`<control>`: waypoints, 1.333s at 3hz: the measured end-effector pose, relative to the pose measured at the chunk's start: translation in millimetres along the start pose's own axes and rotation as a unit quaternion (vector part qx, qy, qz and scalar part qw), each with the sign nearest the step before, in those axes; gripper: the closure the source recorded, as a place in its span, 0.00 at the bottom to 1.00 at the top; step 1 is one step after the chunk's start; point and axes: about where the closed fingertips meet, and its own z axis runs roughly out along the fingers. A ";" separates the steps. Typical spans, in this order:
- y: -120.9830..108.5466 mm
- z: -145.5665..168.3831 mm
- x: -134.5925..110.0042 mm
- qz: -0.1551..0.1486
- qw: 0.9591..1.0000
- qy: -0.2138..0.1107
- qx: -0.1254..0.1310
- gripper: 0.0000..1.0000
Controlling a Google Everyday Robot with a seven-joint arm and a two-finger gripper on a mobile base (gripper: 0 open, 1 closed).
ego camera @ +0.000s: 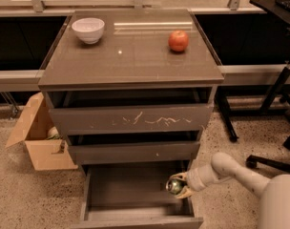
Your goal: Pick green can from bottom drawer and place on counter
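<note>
The green can [174, 186] is a small dark-green metallic can with a silver end, held at the right side of the open bottom drawer [130, 190], a little above its floor. My gripper [179, 186] reaches in from the lower right on a white arm and is shut on the can. The counter [130, 51] is the glossy grey-brown top of the cabinet, well above the gripper.
A white bowl [88, 29] and a red apple [178, 40] stand on the counter. The drawer with white scratches [130, 119] and a middle drawer [133, 151] sit above the open one. A cardboard box [37, 137] stands left; chair legs [274, 161] are right.
</note>
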 end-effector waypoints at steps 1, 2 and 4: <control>6.6 -0.9 -3.2 -0.013 1.000 -0.012 -0.004 1.00; 5.2 -4.6 -10.3 -0.023 0.999 -0.028 0.001 1.00; -26.2 -99.1 -94.5 -0.164 0.980 0.055 0.093 1.00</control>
